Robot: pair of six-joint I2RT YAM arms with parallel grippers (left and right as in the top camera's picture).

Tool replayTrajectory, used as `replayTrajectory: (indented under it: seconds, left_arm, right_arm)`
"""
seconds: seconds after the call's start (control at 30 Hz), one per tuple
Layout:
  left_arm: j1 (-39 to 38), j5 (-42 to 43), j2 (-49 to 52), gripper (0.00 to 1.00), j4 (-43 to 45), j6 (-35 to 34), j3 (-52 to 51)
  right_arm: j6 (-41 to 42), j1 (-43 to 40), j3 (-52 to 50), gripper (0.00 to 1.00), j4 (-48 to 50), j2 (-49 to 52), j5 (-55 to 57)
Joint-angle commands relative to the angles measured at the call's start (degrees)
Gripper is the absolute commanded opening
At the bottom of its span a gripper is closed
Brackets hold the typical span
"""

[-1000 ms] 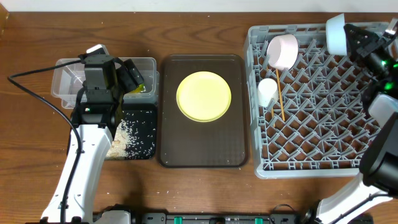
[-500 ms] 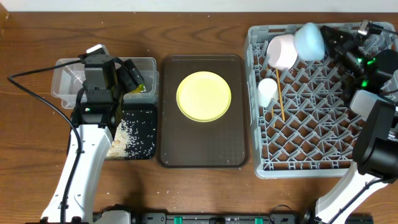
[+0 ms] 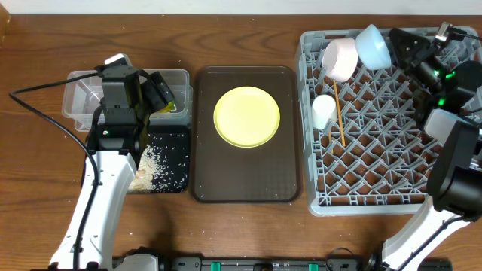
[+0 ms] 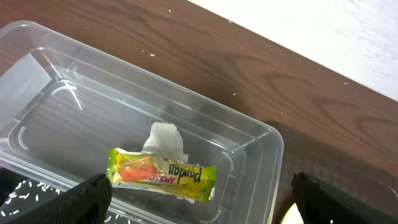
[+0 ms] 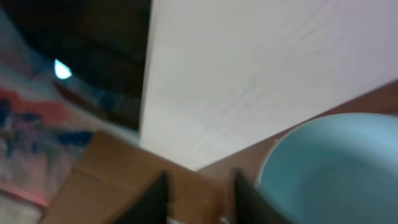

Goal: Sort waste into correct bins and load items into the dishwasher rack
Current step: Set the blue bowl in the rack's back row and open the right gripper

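My left gripper hangs open and empty over the clear tub. In the left wrist view its jaws stand wide above the green-and-yellow wrapper and the crumpled tissue in the tub. My right gripper is at the far edge of the grey rack, just right of the light blue bowl. In the right wrist view its jaws stand apart with wood between them, and the bowl is beside the right finger. The pinkish bowl, white cup and chopsticks are in the rack.
The yellow plate lies on the brown serving tray in the middle. The black tray with rice grains sits in front of the tub. A black cable runs left of the left arm.
My right gripper carried the blue bowl left from the rack's far right corner. The bowl now rests tilted next to the pinkish bowl. The left arm has not moved.
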Motion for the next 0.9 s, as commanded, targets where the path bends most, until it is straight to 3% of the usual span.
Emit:
replayTrajectory:
  seconds: [0.0, 0.17, 0.33, 0.7, 0.87]
  left_arm:
    - [0.1, -0.7, -0.2, 0.95, -0.1, 0.5, 1.0]
    - [0.1, -0.7, -0.2, 0.95, -0.1, 0.5, 1.0]
    - [0.1, -0.7, -0.2, 0.95, -0.1, 0.5, 1.0]
    - [0.1, -0.7, -0.2, 0.95, -0.1, 0.5, 1.0]
    - [0.1, -0.7, -0.2, 0.95, -0.1, 0.5, 1.0]
  right_arm:
    - [-3.8, 0.5, 5.0, 0.42, -0.6, -0.1, -5.9]
    - [-9.3, 0.4, 17.5, 0.47, -14.4, -0.1, -11.9]
    - [-22.5, 1.1, 27.8, 0.51, -37.6, -0.1, -8.3]
    - [-59.4, 6.4, 49.1, 0.50, -94.7, -0.1, 24.6]
    - [-76.4, 11.3, 53.8, 0.61, -111.0, -0.1, 39.3]
